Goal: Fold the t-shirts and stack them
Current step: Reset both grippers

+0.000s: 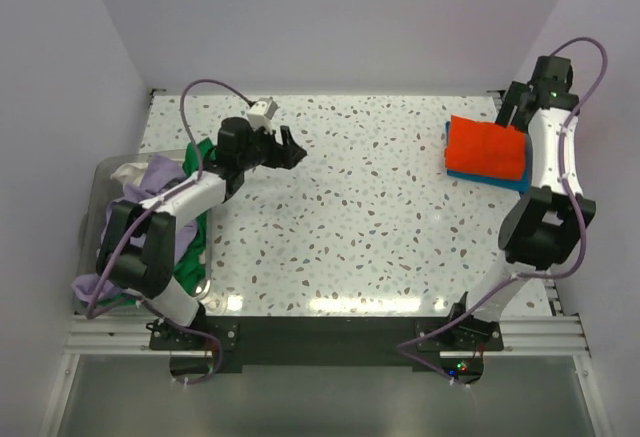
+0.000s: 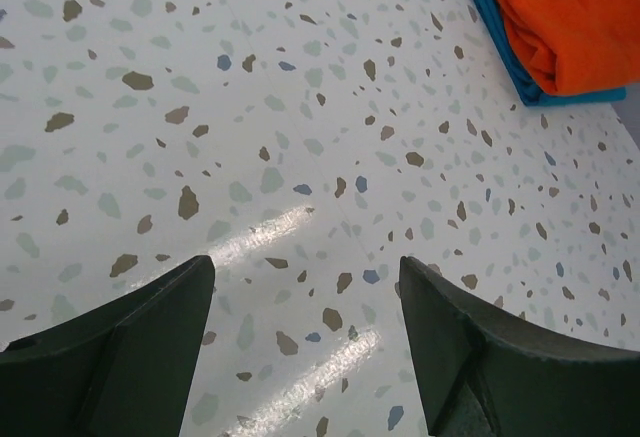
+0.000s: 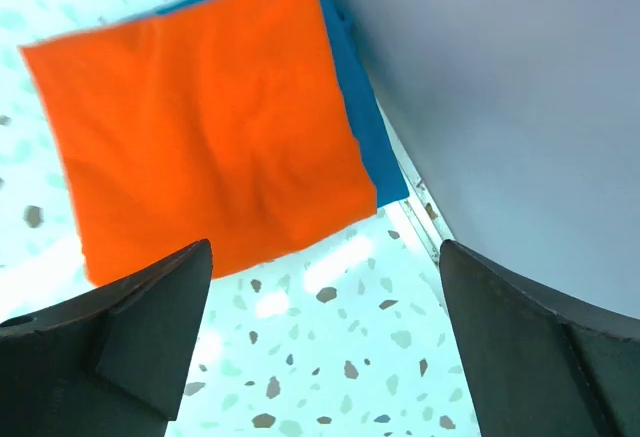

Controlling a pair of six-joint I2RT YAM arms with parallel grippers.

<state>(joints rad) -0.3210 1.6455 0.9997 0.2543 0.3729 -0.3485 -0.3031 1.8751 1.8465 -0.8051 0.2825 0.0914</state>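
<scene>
With left jaws and right jaws both wide and empty, a grab into the tangled heap at far left risks dragging two tees out together; seemingly three lie there — green tee, lavender tee, whitish tee; two sit folded at upper right of the bench, orange tee on teal tee.

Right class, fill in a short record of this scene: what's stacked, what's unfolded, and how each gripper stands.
Stack: folded orange t-shirt lying on folded teal-blue t-shirt, far right of the table
Unfolded: green t-shirt, lavender t-shirt and whitish t-shirt, heaped at the left edge
Left gripper: open, empty, over the table top, away from both piles
Right gripper: open, empty, above the stack
</scene>
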